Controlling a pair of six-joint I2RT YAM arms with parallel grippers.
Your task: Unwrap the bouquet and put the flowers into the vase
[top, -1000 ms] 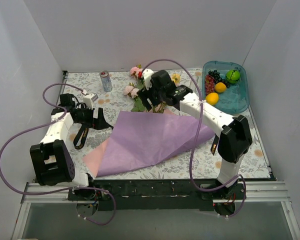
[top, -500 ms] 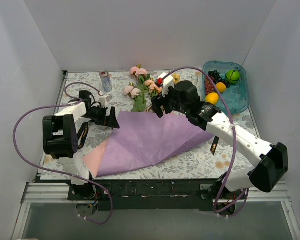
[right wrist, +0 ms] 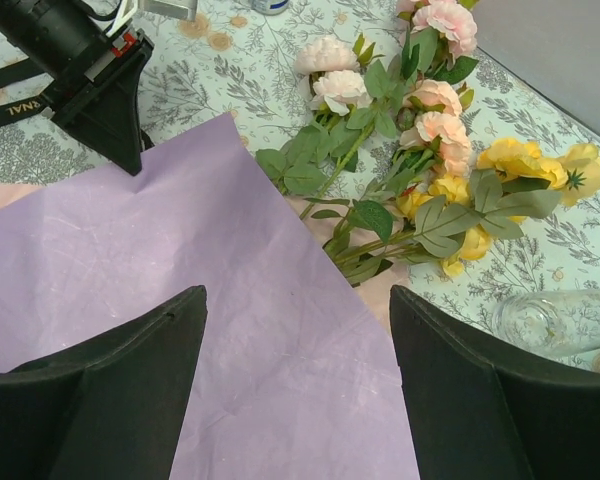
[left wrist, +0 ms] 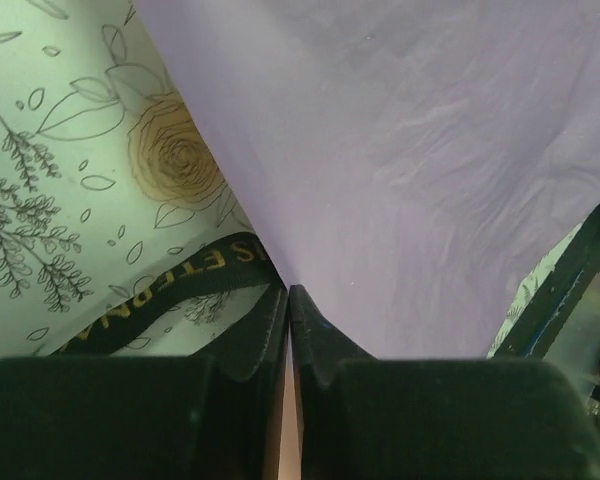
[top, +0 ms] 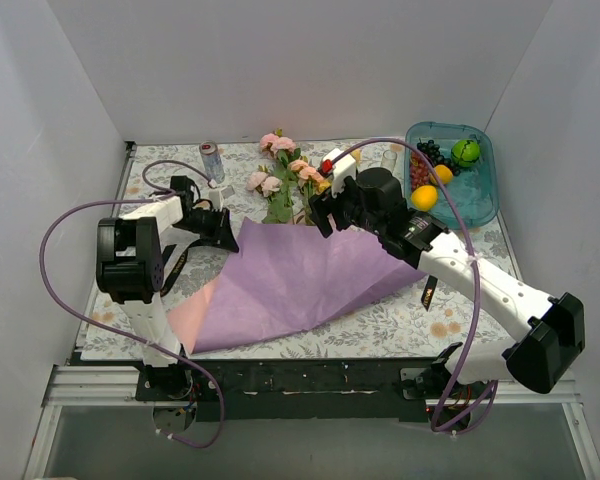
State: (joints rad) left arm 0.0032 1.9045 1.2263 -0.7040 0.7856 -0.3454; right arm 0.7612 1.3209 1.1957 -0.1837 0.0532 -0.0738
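Left tool (left wrist: 288, 294) is clamped on the purple paper (left wrist: 430, 150) at its corner. Right tool (right wrist: 296, 300) hangs above it with jaws apart, near the flowers (right wrist: 432, 128).

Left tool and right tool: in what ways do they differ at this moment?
The left tool is shut, pinching a corner of the purple paper; the right tool stands wide open and holds nothing. The left tool sits low at the paper's edge; the right tool hovers above the paper, close to the flowers. Both are black and point at the same sheet.
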